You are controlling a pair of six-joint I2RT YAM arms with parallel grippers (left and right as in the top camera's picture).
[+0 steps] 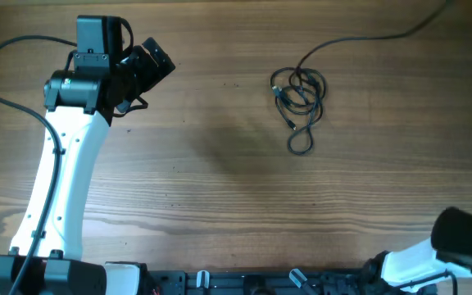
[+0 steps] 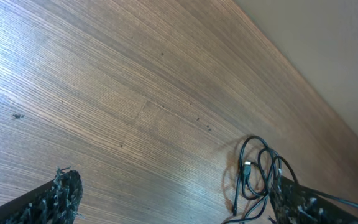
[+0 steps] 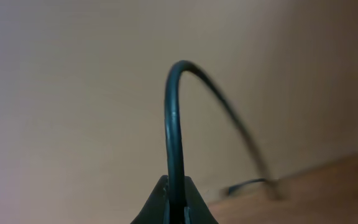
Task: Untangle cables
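The cables (image 1: 299,97) lie tangled in one loose black bundle on the wood table, right of centre at the back. One long black strand (image 1: 359,37) runs from the bundle off the top right. My left gripper (image 1: 152,64) hovers far to the bundle's left. In the left wrist view it (image 2: 179,205) is open wide over bare wood, and the bundle (image 2: 258,175) lies just inside its right finger (image 2: 297,200). My right gripper (image 3: 176,208) is shut on a black cord (image 3: 174,112) that arcs up and over to the right. I cannot tell whether this cord belongs to the bundle.
The right arm (image 1: 457,246) sits at the table's front right corner. The left arm's white link (image 1: 64,180) slants across the left side. A thick black arm wire (image 1: 6,74) loops at the far left. A plain wall (image 3: 73,93) fills the right wrist view.
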